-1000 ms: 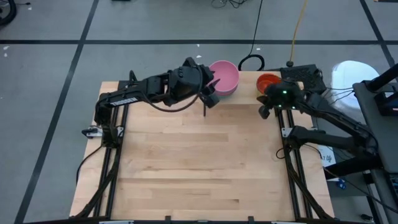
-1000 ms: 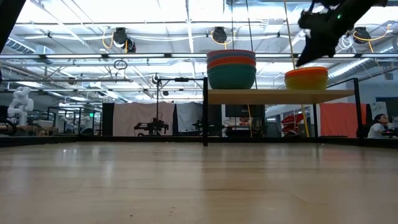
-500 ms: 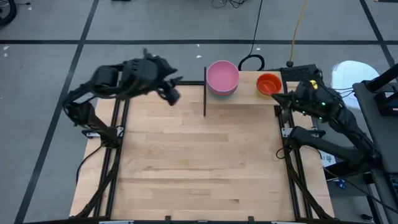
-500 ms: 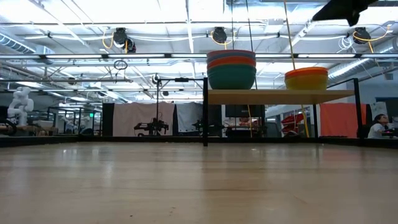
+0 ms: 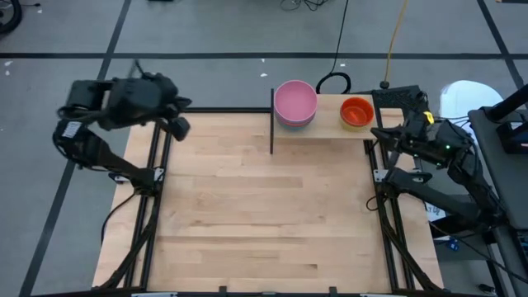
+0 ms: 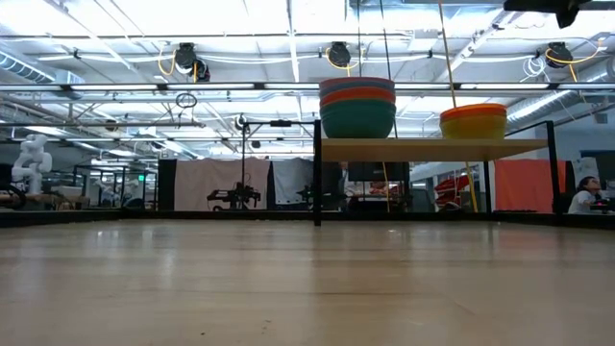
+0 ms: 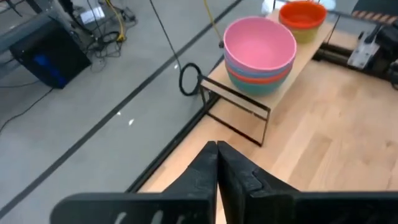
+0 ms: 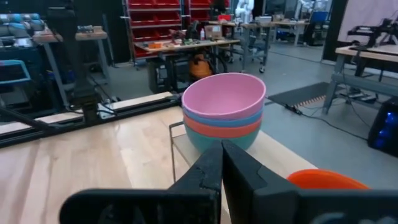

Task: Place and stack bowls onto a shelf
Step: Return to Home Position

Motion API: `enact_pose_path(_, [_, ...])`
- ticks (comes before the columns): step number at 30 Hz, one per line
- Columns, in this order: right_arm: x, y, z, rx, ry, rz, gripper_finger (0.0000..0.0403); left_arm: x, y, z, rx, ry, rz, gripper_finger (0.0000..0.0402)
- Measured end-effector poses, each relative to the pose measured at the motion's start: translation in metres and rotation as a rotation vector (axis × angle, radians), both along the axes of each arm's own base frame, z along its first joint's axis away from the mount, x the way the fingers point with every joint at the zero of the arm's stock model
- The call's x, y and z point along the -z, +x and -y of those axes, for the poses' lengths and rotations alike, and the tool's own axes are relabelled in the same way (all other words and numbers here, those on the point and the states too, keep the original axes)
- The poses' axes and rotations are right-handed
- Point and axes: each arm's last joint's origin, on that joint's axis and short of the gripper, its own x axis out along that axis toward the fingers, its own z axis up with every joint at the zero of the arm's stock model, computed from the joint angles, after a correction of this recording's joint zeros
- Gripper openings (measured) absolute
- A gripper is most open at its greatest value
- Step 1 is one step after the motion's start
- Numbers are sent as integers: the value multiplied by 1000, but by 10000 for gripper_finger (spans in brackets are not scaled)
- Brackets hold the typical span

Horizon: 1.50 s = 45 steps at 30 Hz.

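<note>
The shelf (image 5: 330, 128) stands at the back edge of the table (image 5: 264, 214), and all bowls that I can see are on it. At its left end is a stack with the pink bowl (image 5: 295, 101) on top, then a blue and a red one, and the teal bowl (image 6: 357, 120) at the bottom. At its right end the orange bowl (image 5: 356, 111) sits on the yellow bowl (image 6: 473, 128); if another bowl is hidden between or under them, I cannot tell. My left gripper (image 5: 176, 125) is well apart from the shelf, raised over the table's back left corner. Its fingers are pressed together with nothing between them, and it points toward the pink stack. My left arm is folded back, with the elbow out over the floor beyond the table's left edge. My right gripper (image 5: 379, 134) is just beside the right end of the shelf, near the orange bowl, touching nothing. Its fingers are also pressed together and empty. My right arm is folded up at the right edge of the table, with the wrist turned toward the shelf.
</note>
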Motion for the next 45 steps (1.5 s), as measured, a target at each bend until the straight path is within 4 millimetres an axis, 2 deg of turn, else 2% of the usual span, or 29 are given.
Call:
enact_pose_path(8, [4, -13, -10, -5, -25, 12, 0, -9, -52, 6, 49, 21, 80, 5])
enact_pose_path(13, [8, -20, -15, -5, -33, 0, 0, -2, -85, 8, 63, 20, 103, 12])
enact_pose_path(19, [14, -27, -19, -2, -1, -11, 0, 27, -118, 8, 41, -10, 89, 4])
enact_pose_path(24, [18, -34, -25, -1, -3, -9, 0, 57, -141, 9, 19, -39, 77, 14])
enact_pose_path(30, [20, -44, -32, 0, -35, 35, 0, 88, -172, 9, -7, -67, 114, 4])
enact_pose_path(34, [21, -51, -36, 1, -58, 66, 0, 106, -190, 9, -8, -69, 146, 15])
enact_pose_path(41, [27, -48, -34, -1, -27, 32, 0, 136, -213, 10, 11, -96, 185, 5])
enact_pose_path(45, [31, -46, -34, -1, -9, 12, 0, 151, -220, 11, 34, -114, 238, 12])
